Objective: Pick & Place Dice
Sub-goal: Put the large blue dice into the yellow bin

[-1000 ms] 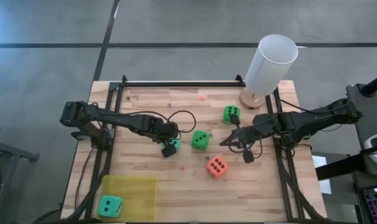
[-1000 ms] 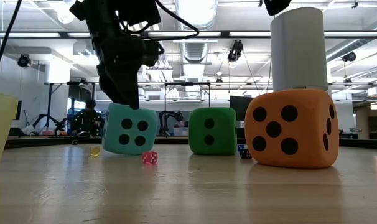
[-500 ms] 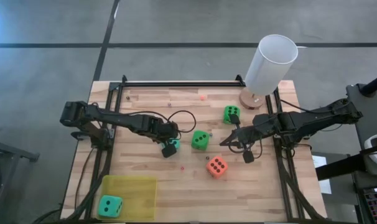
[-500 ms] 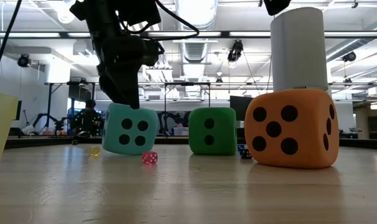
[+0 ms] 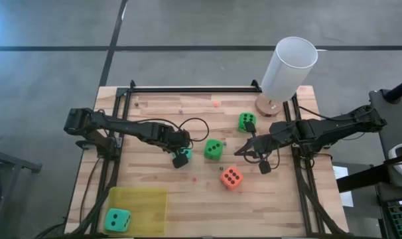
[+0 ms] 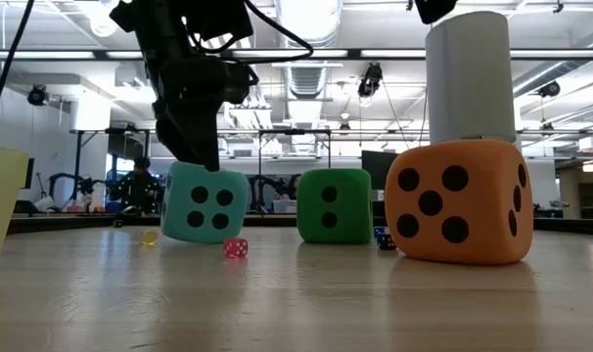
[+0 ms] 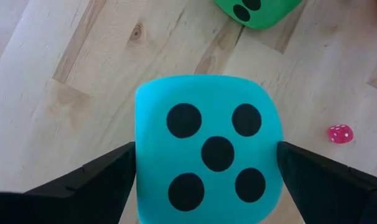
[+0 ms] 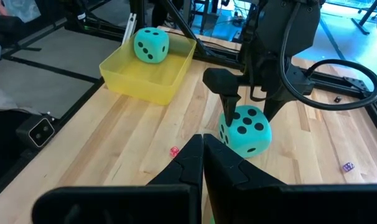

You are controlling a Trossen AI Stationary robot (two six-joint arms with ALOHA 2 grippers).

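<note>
Left gripper (image 7: 207, 180): fingers spread wide, one at 9 and one at 3 o'clock of the teal die (image 7: 207, 149), flanking it, contact uncertain. Die rests on the table (image 5: 154, 172) mid-left; yellow tray (image 5: 138, 199) lies toward 7 o'clock. Right gripper (image 5: 239, 151) pinched together, idle, farther off.

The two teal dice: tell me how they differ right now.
The teal die in the yellow tray sits alone inside the tray; the teal die mid-table rests on bare wood. Nothing is near the tray die, while the left gripper straddles the mid-table one, a finger on each side, open. Both are same-coloured cubes with black pips.
</note>
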